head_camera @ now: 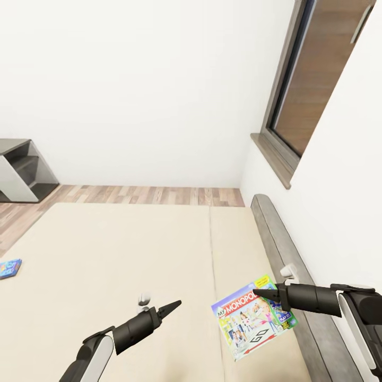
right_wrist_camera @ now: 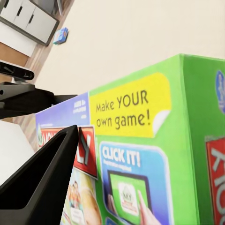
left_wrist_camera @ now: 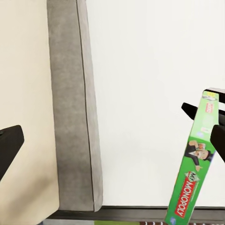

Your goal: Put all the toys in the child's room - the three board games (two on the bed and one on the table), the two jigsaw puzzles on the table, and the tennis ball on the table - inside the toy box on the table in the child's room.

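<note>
The My Monopoly board game (head_camera: pixel 253 317) is held by its far upper edge in the right tool (head_camera: pixel 267 293), lifted clear of the bed (head_camera: pixel 132 265) at the near right, close to the grey headboard (head_camera: pixel 286 249). The box is tilted, with its printed face turned up toward the head camera, and it hangs from the grip rather than resting on the cover. In the right wrist view a dark finger (right_wrist_camera: pixel 42 183) is seen pressed against the box face, so the right tool is judged to be closed on the box; the opposite finger is hidden behind it.

The left tool (head_camera: pixel 171 306) is held over the middle of the bed with its fingers wide open and nothing between them.

A second, blue board game (head_camera: pixel 9 268) is seen lying flat near the left edge of the bed, well apart from both arms. A grey shelf unit (head_camera: pixel 21 170) stands on the wood floor at the far left, and a window (head_camera: pixel 313 79) is set in the right wall.

The step in hand is judged to be carrying the held box away to the toy box. Since only one edge is gripped, the box could swing or slip; the turn of the base is best made slowly, the grip kept firm, and the box kept clear of the headboard.
</note>
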`<state>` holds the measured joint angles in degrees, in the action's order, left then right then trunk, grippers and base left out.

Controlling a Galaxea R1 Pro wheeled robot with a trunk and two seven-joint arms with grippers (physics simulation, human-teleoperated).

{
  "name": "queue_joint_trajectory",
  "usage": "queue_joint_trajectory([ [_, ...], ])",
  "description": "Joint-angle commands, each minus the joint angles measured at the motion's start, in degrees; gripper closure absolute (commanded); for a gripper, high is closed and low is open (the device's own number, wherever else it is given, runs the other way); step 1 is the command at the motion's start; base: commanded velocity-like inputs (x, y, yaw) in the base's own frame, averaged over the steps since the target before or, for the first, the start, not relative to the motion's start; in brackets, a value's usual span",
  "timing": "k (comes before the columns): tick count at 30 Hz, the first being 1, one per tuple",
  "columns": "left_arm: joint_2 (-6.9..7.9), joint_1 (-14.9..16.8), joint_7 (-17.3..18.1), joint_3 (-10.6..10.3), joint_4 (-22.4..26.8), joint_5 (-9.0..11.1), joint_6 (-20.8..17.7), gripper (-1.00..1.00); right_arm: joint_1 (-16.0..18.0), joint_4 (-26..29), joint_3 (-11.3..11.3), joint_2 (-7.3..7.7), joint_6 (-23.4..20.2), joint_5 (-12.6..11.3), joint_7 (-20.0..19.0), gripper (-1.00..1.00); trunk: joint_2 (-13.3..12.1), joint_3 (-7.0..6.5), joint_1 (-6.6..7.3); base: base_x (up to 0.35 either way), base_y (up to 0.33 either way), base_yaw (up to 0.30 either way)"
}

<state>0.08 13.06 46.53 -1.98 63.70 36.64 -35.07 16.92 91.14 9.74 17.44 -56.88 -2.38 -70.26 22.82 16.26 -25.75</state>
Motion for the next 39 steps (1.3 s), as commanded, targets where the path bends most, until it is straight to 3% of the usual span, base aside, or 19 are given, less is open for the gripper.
queue_joint_trajectory([
  [1,0.01,0.03,-0.04,-0.02,0.02,0.36,-0.43,-1.00,0.04,0.01,0.02,0.02,-0.51,-0.21,0.03,1.00,0.10,0.00,-0.03,0.000,0.000,0.000],
  [39,0.01,0.03,-0.04,0.01,0.02,0.36,-0.43,-1.00,0.04,0.02,0.02,-0.03,-0.51,-0.09,0.03,1.00,0.10,-3.56,-0.03,0.000,0.000,0.000],
])
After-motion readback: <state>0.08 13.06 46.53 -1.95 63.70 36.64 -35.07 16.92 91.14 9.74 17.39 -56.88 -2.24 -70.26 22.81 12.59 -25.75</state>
